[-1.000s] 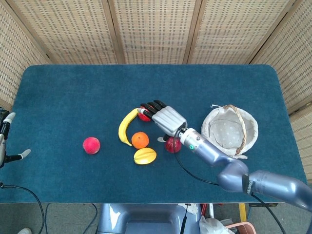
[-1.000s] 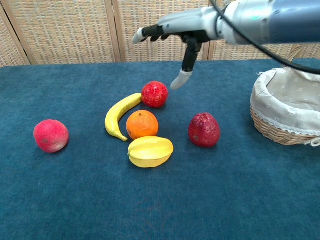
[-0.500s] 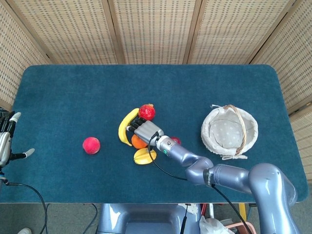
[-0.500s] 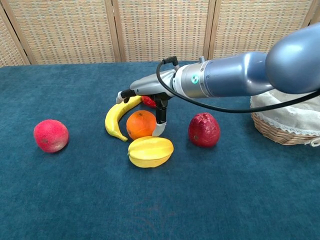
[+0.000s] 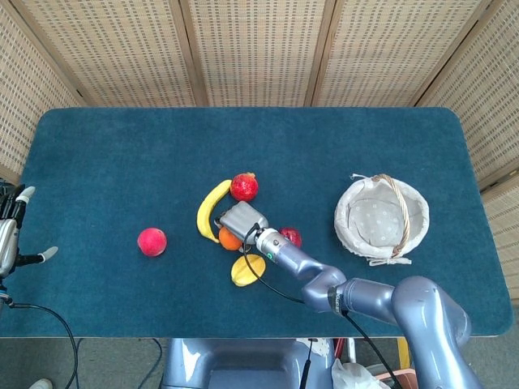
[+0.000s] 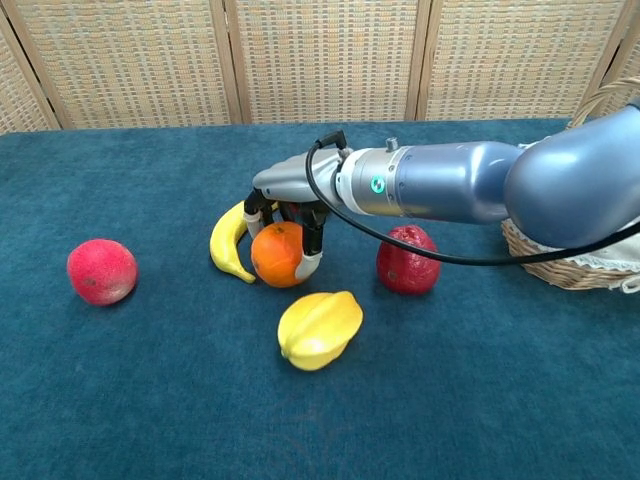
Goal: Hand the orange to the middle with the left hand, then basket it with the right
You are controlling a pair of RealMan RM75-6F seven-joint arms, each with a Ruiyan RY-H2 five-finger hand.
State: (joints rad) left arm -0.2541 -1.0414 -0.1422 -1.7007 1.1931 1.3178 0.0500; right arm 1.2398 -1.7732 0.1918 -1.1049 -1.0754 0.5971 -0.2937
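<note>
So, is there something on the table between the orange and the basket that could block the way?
Yes. The dark red fruit lies on the table between the orange, held by the right hand, and the basket. Lifting the orange over it should probably clear it.

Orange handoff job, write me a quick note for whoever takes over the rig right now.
Right robot hand: down over the orange, fingers closed around it, near the middle of the table; it looks gripped but not lifted.
Left robot hand: at the far left table edge, open, holding nothing.
Basket: on the right side, nothing visible inside.
Close by the orange: banana, yellow starfruit, dark red fruit.
Done: the right hand has closed around the orange.
Left: lift the orange, carry it right, release it in the basket.
</note>
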